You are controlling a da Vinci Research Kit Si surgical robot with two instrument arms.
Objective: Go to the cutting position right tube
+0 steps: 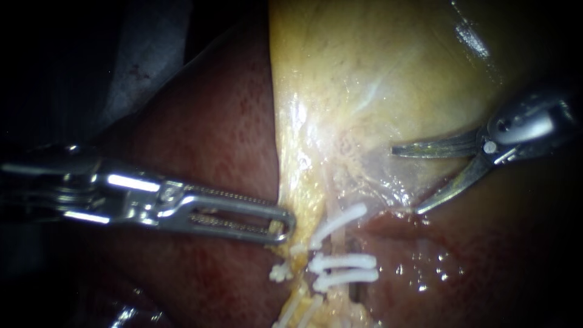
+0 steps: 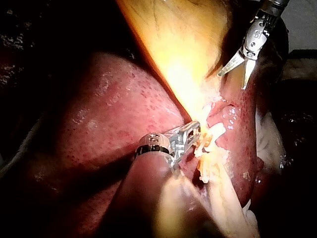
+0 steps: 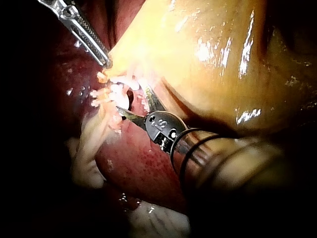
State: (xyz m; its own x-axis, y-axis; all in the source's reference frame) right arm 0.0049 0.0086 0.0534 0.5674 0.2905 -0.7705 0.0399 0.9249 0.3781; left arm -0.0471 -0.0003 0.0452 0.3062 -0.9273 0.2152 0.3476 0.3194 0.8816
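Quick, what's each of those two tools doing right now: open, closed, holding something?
Left instrument: jaws shut on the edge of the gallbladder.
Right instrument: jaws open, holding nothing.

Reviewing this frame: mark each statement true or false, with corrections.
1. The right instrument has its jaws open. True.
2. Those jaws are shut on a white clip. False: they grip nothing and stand apart from the clips.
3. Several white clips lie near the lower end of the gallbladder. True.
4. The left instrument rests on the liver, far from the clips. False: its tip is at the gallbladder's edge, close beside the clips.
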